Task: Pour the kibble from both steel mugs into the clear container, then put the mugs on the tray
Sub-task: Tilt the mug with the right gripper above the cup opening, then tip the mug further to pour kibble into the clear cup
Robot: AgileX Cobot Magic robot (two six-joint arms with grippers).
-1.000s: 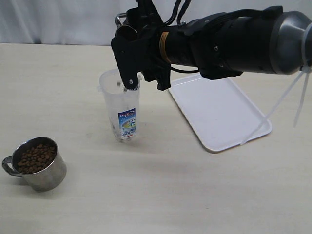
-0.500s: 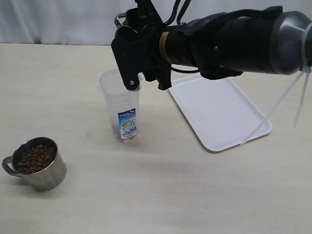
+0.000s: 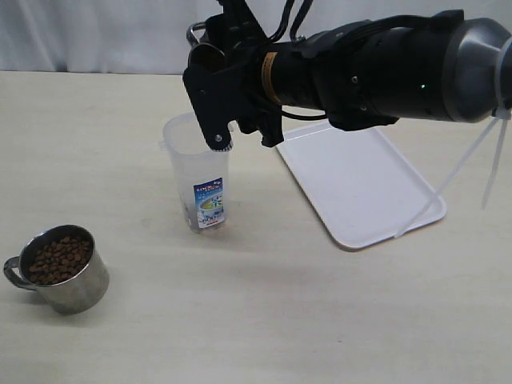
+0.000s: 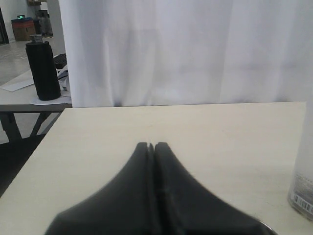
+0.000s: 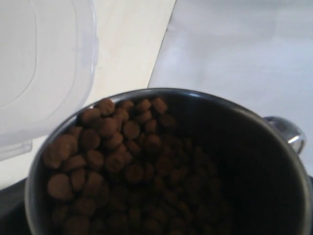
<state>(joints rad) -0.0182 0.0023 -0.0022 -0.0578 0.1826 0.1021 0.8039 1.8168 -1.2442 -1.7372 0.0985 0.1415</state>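
The right hand is gripping a shiny cylindrical steel mug just above the rim of the tall clear plastic container, with small brown kibble pellets heaping toward the mug's lip. The flat white rectangular tray is lying near the container. A second kibble-filled steel mug is standing on the tabletop, well apart. The left hand is resting closed and empty.

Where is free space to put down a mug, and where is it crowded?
The tray is bare. Bare table lies between the standing mug and the tray's near edge. It is crowded above the clear container, where the right gripper holds the other mug.
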